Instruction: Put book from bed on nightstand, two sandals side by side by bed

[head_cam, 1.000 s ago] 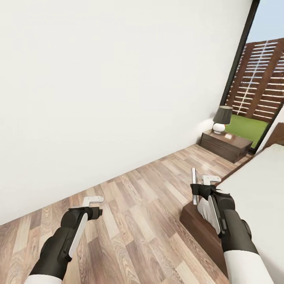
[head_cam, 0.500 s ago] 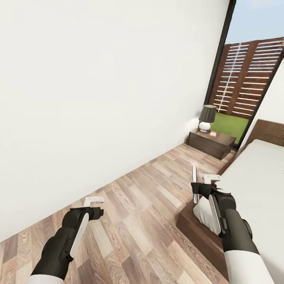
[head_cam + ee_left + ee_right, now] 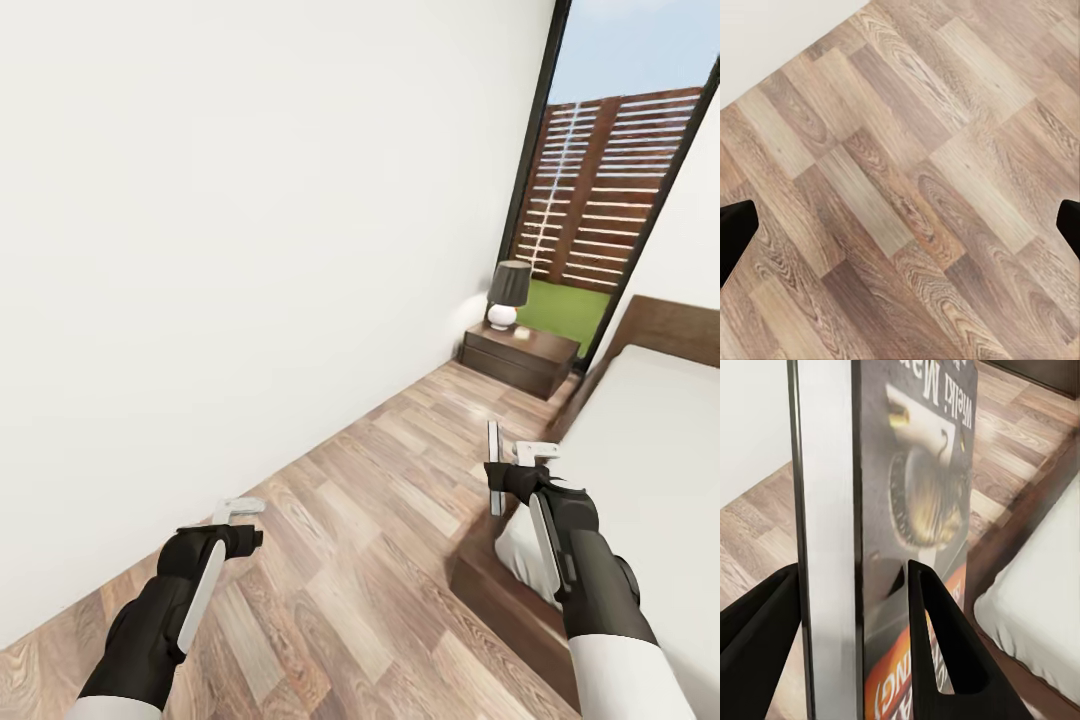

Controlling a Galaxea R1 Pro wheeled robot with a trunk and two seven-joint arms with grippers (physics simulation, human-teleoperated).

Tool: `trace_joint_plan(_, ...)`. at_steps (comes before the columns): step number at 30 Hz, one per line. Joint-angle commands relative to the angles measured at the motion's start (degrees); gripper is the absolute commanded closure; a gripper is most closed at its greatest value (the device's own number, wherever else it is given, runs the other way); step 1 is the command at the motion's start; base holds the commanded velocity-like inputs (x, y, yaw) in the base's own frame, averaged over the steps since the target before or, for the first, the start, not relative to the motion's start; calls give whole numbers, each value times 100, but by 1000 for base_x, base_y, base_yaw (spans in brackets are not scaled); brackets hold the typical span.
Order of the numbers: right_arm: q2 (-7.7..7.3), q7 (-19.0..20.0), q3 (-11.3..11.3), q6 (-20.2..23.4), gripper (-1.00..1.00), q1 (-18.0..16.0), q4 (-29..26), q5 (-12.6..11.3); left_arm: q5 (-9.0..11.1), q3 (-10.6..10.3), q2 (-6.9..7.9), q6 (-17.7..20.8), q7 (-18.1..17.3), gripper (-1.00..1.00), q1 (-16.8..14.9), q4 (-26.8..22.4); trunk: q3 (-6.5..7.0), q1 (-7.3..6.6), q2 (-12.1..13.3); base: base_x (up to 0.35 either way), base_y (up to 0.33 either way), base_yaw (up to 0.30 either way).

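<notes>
Two arms are reaching forward over the wood floor (image 3: pixel 370 520). At the left, the left gripper (image 3: pixel 240 512) is hovering above the planks near the white wall (image 3: pixel 250 200), its jaws spread wide with nothing between them. Further right, the right gripper (image 3: pixel 520 462) is clenching the book (image 3: pixel 907 510), holding it upright on edge over the corner of the bed (image 3: pixel 650 470). Beyond, at the window (image 3: pixel 610 170), the nightstand (image 3: pixel 518 356) is carrying a lamp (image 3: pixel 507 294).
</notes>
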Motion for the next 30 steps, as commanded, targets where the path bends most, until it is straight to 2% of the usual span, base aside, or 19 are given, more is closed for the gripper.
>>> trace_joint_plan(1,8,57,-14,25,100,-7,-8,61,31,-2,0,23,34,-100,-2,-6,-11,4,-6,303,204,-234)
trace_joint_plan(30,8,56,-5,25,100,-7,-7,60,50,-9,0,15,34,-100,-10,3,-20,4,-6,302,204,-279)
